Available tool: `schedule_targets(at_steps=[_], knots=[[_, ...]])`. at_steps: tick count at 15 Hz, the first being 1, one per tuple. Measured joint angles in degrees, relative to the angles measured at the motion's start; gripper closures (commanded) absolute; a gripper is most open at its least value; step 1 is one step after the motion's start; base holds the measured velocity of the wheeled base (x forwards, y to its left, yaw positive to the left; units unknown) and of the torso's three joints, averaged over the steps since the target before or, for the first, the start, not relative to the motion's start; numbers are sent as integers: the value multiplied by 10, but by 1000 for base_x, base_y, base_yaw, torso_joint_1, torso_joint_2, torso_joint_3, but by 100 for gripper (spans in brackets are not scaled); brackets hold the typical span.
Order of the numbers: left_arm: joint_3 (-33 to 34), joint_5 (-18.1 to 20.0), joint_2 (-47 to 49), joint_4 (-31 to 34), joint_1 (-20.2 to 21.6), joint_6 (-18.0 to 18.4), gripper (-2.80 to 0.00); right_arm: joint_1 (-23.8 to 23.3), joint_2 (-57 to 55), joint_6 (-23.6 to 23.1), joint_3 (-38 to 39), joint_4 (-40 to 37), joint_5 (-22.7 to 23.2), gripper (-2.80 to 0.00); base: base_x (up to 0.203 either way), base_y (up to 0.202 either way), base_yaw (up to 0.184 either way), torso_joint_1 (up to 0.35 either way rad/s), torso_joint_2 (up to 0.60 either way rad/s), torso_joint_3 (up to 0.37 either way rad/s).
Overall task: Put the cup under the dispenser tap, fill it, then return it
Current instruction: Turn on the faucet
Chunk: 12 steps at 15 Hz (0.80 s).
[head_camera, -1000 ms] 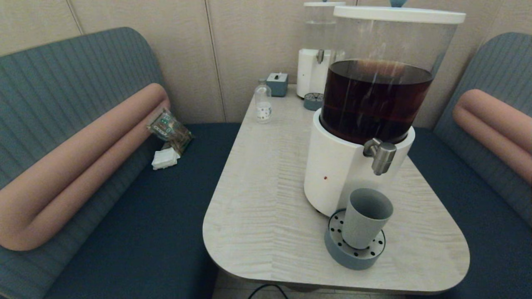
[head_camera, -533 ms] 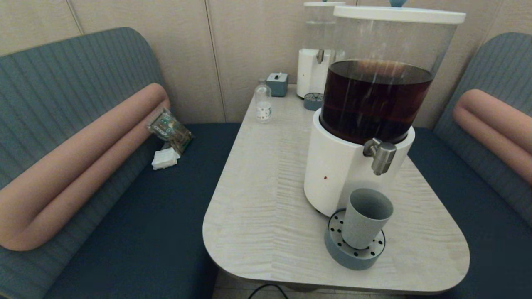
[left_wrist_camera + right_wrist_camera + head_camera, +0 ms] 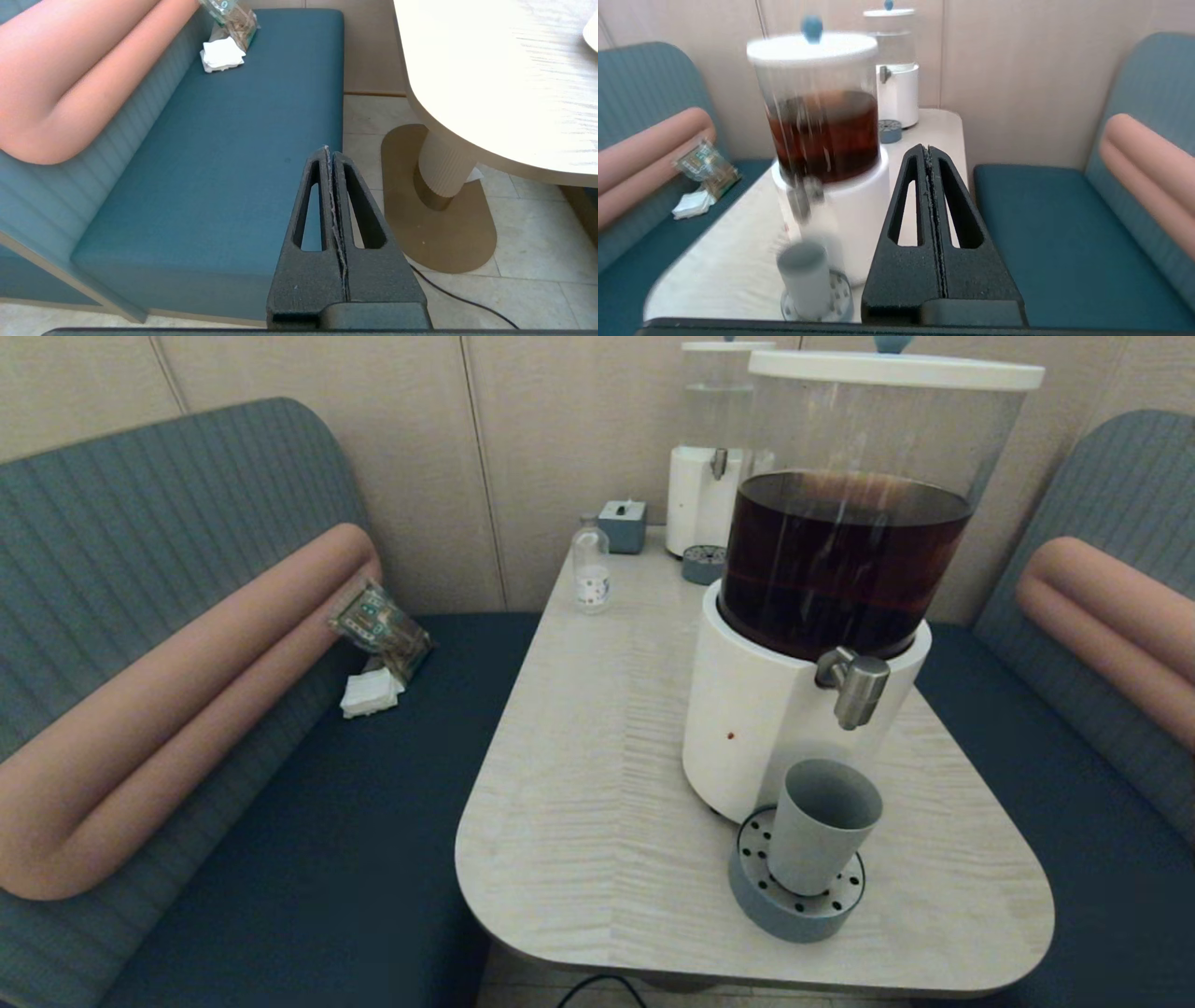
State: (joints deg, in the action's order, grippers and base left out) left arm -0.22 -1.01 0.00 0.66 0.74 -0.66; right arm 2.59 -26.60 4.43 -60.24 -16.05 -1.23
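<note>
The grey-blue cup stands upright on the round drip tray, right below the steel dispenser tap of the big white-based dispenser holding dark brown liquid. The right wrist view shows the same cup under the tap. Neither gripper appears in the head view. My left gripper is shut and empty, low beside the table over the blue bench seat. My right gripper is shut and empty, off the table's near right side, level with the dispenser.
At the table's far end stand a smaller clear-liquid dispenser with its own drip tray, a small bottle and a grey box. Packets and napkins lie on the left bench. A cable runs across the floor.
Nothing has moved in the head view; the cup stays on the drip tray under the tap.
</note>
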Motion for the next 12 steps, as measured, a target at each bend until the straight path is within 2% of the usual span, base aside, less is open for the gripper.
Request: schedule_targets(at_steps=[3,7,9,12], knots=[[0,0,0,0,0,0,0,13,-177,-10,-184,-97,3,0,0,0,0,0,0,0],[0,0,0,0,0,0,0,21,-348,0,-314,-236,27,0,0,0,0,0,0,0],[0,0,0,0,0,0,0,23,-403,46,-356,-284,89,0,0,0,0,0,0,0],[0,0,0,0,0,0,0,23,-456,114,-379,-303,240,0,0,0,0,0,0,0]])
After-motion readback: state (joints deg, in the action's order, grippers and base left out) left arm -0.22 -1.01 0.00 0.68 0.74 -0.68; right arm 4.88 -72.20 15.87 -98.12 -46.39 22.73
